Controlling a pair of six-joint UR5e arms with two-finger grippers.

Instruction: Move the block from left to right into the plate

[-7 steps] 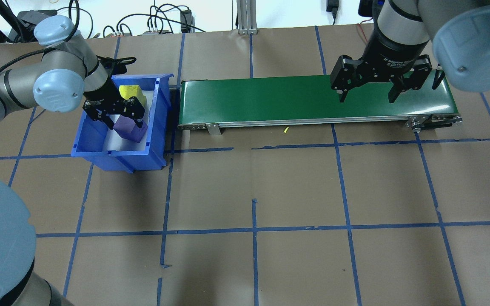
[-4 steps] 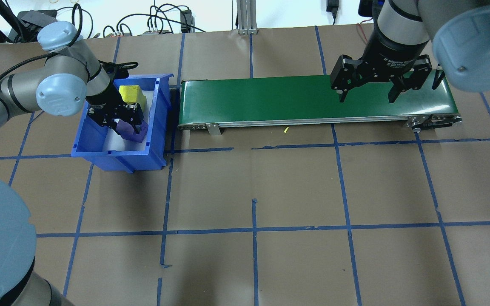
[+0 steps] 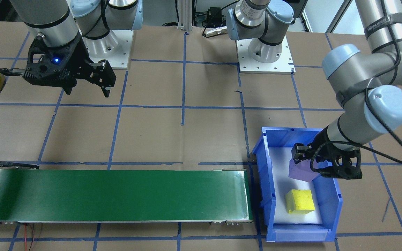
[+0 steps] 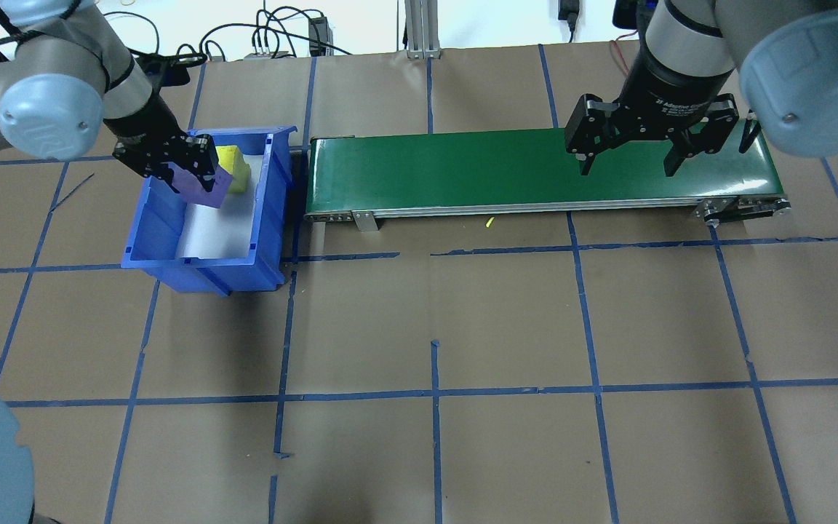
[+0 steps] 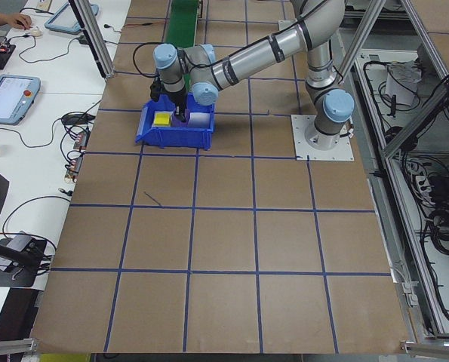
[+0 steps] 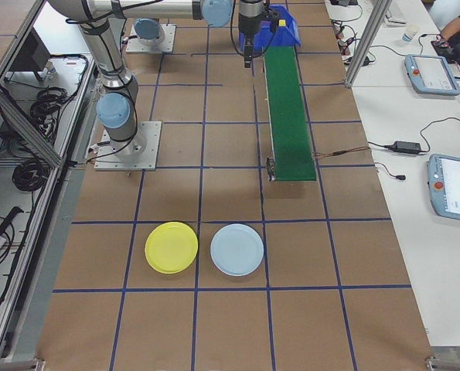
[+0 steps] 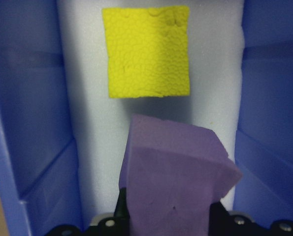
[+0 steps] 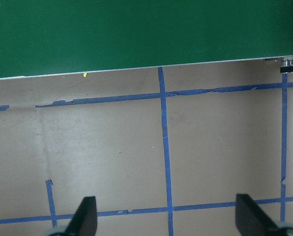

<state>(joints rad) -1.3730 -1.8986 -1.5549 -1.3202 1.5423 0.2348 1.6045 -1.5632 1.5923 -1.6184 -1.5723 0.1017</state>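
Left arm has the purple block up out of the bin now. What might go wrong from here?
1. The purple block sits tilted in the left pincer, which seems to hold only its upper part; it may twist or slip free.
2. It hangs over the blue bin, near the yellow block and the wall beside the green conveyor belt, so a low crossing might clip that wall.
3. The right pincer waits open over the table beside the belt; a crooked block may be harder to grasp.

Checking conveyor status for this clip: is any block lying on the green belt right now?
No. The green belt is bare; the purple block is in the left tool.
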